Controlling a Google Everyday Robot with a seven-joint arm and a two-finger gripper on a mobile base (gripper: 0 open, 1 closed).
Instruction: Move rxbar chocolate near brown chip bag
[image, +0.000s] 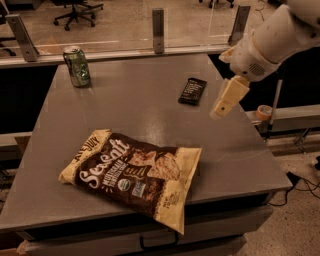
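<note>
The rxbar chocolate is a small flat black wrapper with pale text, lying on the grey table at the right rear. The brown chip bag is large, dark brown with cream-yellow ends and white script, lying flat near the table's front. My gripper hangs from the white arm on the right. It hovers above the table just right of the rxbar and a little nearer the front, apart from it and holding nothing.
A green can stands upright at the table's rear left corner. A glass partition with metal posts runs behind the table. A roll of tape sits on a ledge to the right. Cables lie on the floor at right.
</note>
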